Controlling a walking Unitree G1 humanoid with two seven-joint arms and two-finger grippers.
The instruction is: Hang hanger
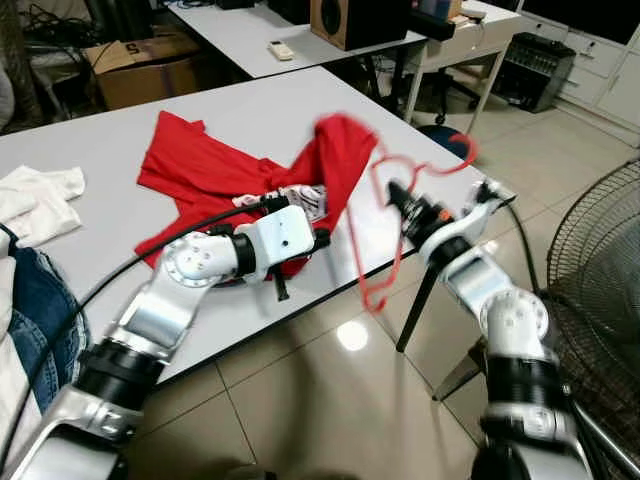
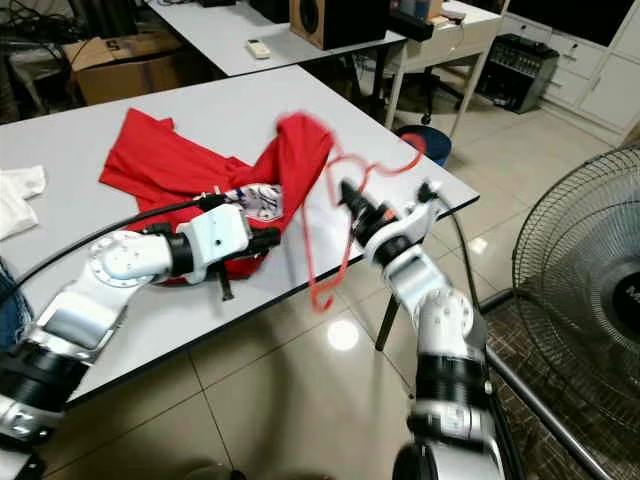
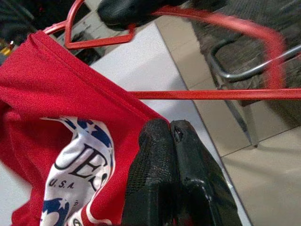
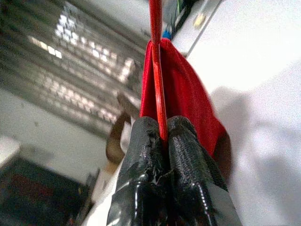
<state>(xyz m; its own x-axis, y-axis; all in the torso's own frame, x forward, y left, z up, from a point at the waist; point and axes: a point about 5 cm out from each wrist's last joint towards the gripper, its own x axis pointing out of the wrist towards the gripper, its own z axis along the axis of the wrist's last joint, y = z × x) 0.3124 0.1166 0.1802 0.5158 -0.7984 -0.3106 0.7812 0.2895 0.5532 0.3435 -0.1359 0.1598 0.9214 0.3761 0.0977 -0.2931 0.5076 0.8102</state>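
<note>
A red shirt [image 1: 215, 170] with a printed logo [image 3: 80, 165] lies crumpled on the white table [image 1: 100, 130]. One fold of it is lifted up over an end of the thin red hanger [image 1: 375, 297]. Short of the table's right corner, my right gripper [image 1: 393, 190] is shut on the hanger's wire [image 4: 157, 70] and holds it above the edge. My left gripper [image 1: 322, 238] is held up above the table at the shirt's near edge, its fingertips [image 3: 160, 136] pressed together on the red cloth. The hanger's bar [image 3: 211, 94] crosses just beyond them.
White cloth [image 1: 35, 200] and blue jeans [image 1: 35, 310] lie at the table's left end. A standing fan [image 1: 600, 270] is close on the right, a blue bin [image 1: 450, 140] past the corner. Behind are a second table [image 1: 250, 35], a speaker [image 1: 350, 20] and a cardboard box [image 1: 140, 65].
</note>
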